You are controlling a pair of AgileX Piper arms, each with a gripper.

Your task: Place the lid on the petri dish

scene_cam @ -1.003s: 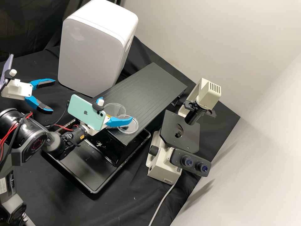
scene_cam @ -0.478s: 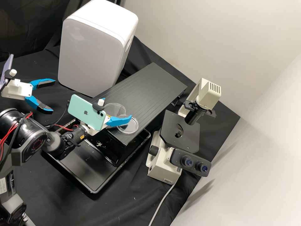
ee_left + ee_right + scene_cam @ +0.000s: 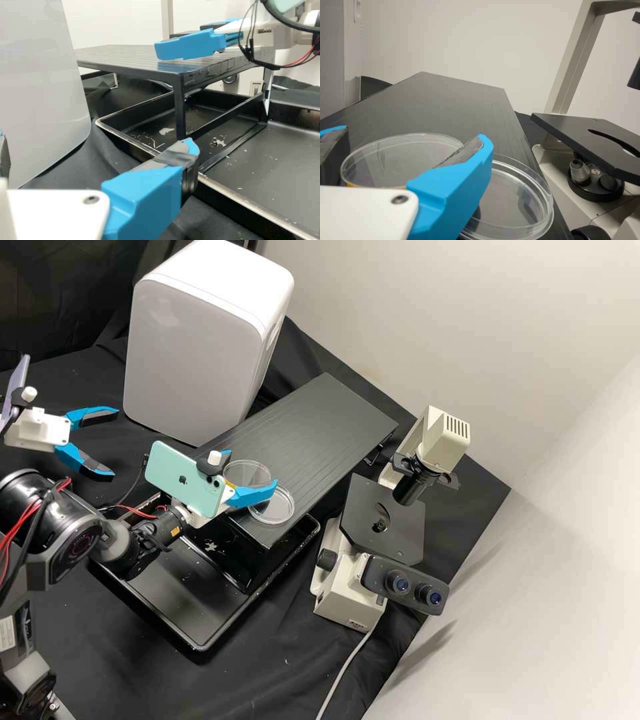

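A clear petri lid (image 3: 248, 473) (image 3: 402, 157) sits between the two blue fingers of my right gripper (image 3: 250, 471) (image 3: 412, 137), which is shut on its rim just above the black ridged platform (image 3: 313, 420). Beside it on the platform's near corner lies the open petri dish (image 3: 275, 505) (image 3: 512, 200), partly under one right finger; the lid's edge overlaps it. My left gripper (image 3: 110, 442) hangs open and holds nothing, well to the left over the black cloth. One of its blue fingers (image 3: 150, 200) shows in the left wrist view, with the right gripper's fingers (image 3: 192, 44) farther off.
A white box-shaped appliance (image 3: 207, 340) stands behind the platform. A microscope (image 3: 393, 527) stands close to the right of the dish. A black tray (image 3: 193, 600) lies under and in front of the platform. A mint phone (image 3: 183, 480) is mounted on the right wrist.
The right gripper and the lid have shifted slightly up and toward the dish. The left gripper has barely moved.
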